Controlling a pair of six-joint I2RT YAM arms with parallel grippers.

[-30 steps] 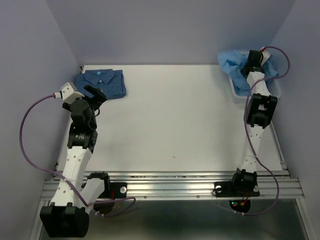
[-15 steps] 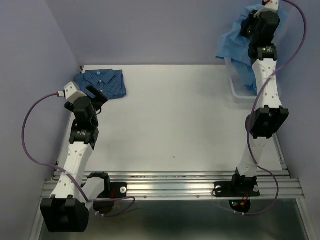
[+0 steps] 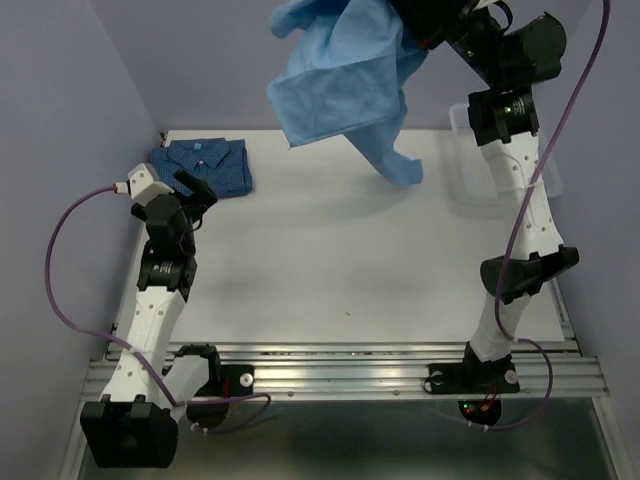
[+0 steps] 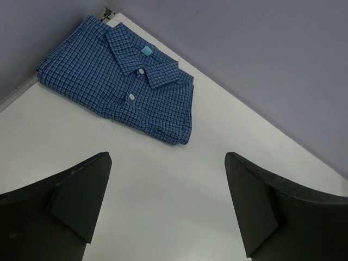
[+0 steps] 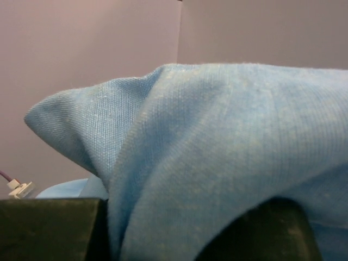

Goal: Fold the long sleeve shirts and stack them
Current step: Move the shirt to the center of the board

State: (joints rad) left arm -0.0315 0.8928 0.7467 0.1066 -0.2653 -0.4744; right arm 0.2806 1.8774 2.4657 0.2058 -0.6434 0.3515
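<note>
No text can be read in any view. The checked shirt (image 4: 103,81) carries a teal collar tag (image 4: 145,50), upper left, too small to read.

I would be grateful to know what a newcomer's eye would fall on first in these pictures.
The plain light sky-blue cloth shirt hangs crumpled in the air above the far side of the white table, pinched in the shut right gripper. Next comes the darker blue checked shirt, folded neatly in the far left corner, with the open left gripper hovering just short of it.
</note>
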